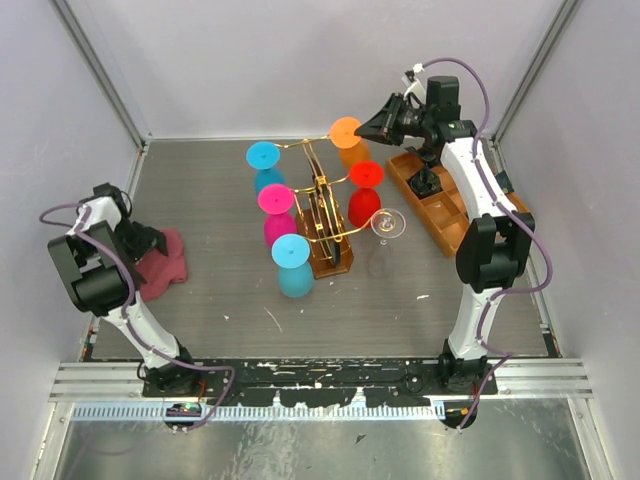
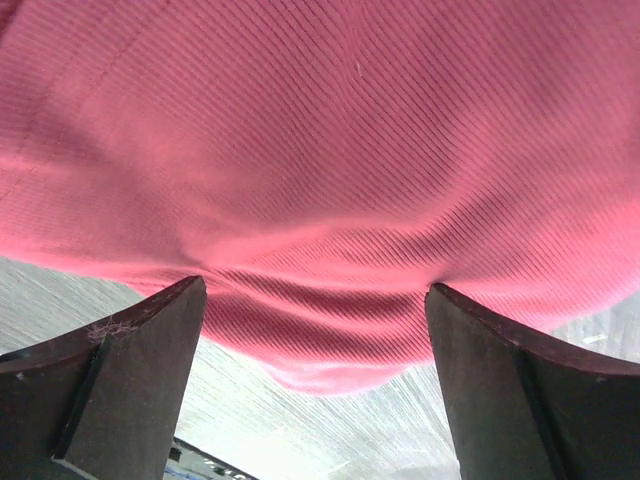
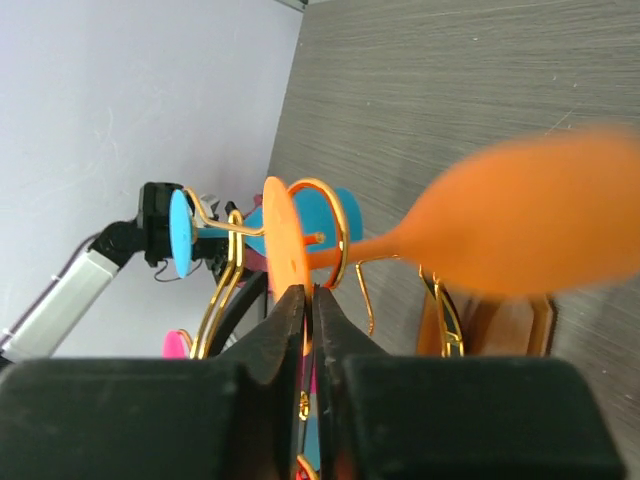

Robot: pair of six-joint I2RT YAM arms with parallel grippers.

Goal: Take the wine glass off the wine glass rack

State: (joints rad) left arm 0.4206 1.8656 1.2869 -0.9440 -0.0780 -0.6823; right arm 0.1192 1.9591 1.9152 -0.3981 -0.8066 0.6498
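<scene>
The gold wire wine glass rack (image 1: 322,205) stands mid-table on a brown wooden base (image 1: 331,262). Several coloured glasses hang upside down from its arms. My right gripper (image 1: 368,126) is at the far arm, shut on the rim of the orange wine glass's foot (image 1: 345,131). In the right wrist view the gripper (image 3: 303,295) pinches the orange foot disc (image 3: 278,245). The stem passes through a gold curl (image 3: 340,225), and the bowl (image 3: 540,225) is blurred. My left gripper (image 1: 148,245) is open over a pink cloth (image 2: 320,150), far from the rack.
Blue (image 1: 263,156), magenta (image 1: 277,200), blue (image 1: 291,252) and red (image 1: 366,176) glasses hang on the rack, and a clear glass (image 1: 388,225) at its right. An orange-brown compartmented wooden tray (image 1: 440,210) lies right of the rack. The pink cloth (image 1: 162,262) lies at the left.
</scene>
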